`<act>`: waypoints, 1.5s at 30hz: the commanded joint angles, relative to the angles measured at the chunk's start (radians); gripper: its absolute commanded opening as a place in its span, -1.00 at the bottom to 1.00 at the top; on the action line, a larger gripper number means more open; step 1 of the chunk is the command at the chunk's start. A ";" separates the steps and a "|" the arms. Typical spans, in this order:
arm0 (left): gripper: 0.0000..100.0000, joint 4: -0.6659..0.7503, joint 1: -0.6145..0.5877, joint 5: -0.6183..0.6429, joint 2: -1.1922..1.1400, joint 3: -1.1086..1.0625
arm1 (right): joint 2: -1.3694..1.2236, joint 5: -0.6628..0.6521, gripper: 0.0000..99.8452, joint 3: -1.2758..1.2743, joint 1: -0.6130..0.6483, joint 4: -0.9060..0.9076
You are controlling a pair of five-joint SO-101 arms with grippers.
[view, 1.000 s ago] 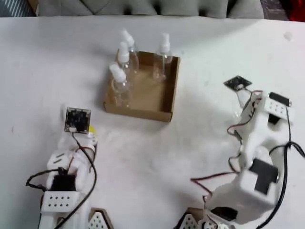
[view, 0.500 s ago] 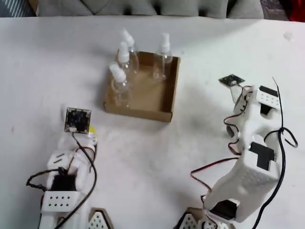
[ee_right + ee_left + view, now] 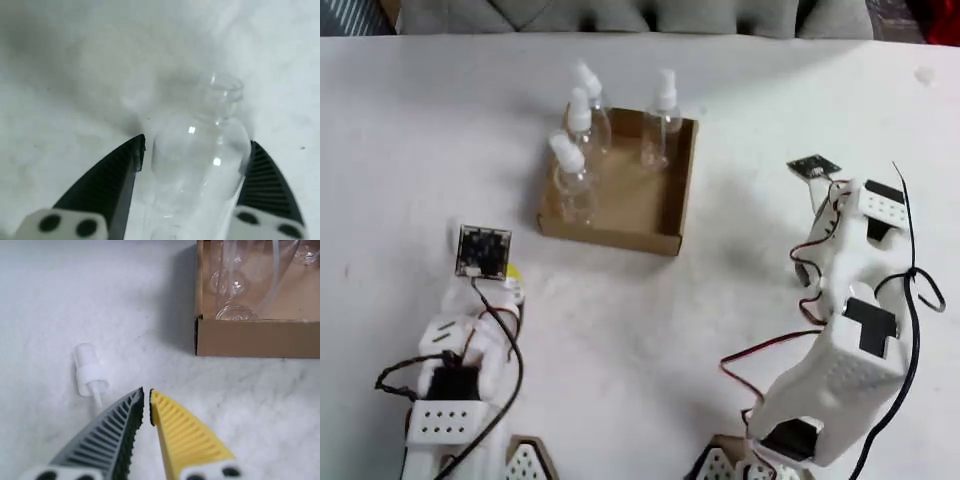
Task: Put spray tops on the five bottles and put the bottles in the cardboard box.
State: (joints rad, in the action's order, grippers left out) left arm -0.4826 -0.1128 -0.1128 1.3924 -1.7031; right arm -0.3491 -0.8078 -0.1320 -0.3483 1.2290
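Observation:
Between the open fingers of my right gripper (image 3: 194, 151) is a clear bottle (image 3: 202, 142) with a bare neck and no spray top. One black finger touches its side and the other stands just off it. My left gripper (image 3: 146, 393) rests shut near the table surface, its grey and yellow fingers pressed together. A loose white spray top (image 3: 88, 372) lies on the table just beside its tips. The cardboard box (image 3: 672, 205) holds several clear bottles with white spray tops (image 3: 663, 118), three of them crowded at one side (image 3: 572, 170).
The left arm (image 3: 455, 385) sits at the near left and the right arm (image 3: 850, 330) at the near right of the white table. Bare tabletop separates the arms from the box. The box's near wall (image 3: 257, 337) is close ahead of my left gripper.
The right arm has changed pose, its big white body swinging over and its wrist shifting slightly toward the far side. The left arm, box and bottles have not moved.

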 commanded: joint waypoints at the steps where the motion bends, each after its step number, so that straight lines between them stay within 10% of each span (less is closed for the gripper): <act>1: -0.96 0.028 0.005 -0.011 -0.008 0.005 | 0.010 -0.025 -0.85 0.046 0.008 -0.012; 20: -0.96 0.025 0.004 -0.011 -0.008 0.005 | 0.377 0.183 -0.96 0.097 -0.044 0.346; 30: -0.96 0.023 0.004 -0.011 -0.010 0.005 | 0.743 0.199 -0.97 -0.342 -0.042 0.051; 45: -0.96 0.023 0.004 -0.011 -0.010 0.005 | 0.952 0.690 -0.97 -0.700 0.113 -0.320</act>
State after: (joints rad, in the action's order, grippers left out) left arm -0.4826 -0.1128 -0.1128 1.3924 -1.7031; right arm 0.5608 -0.2877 -0.8055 -0.2961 1.0065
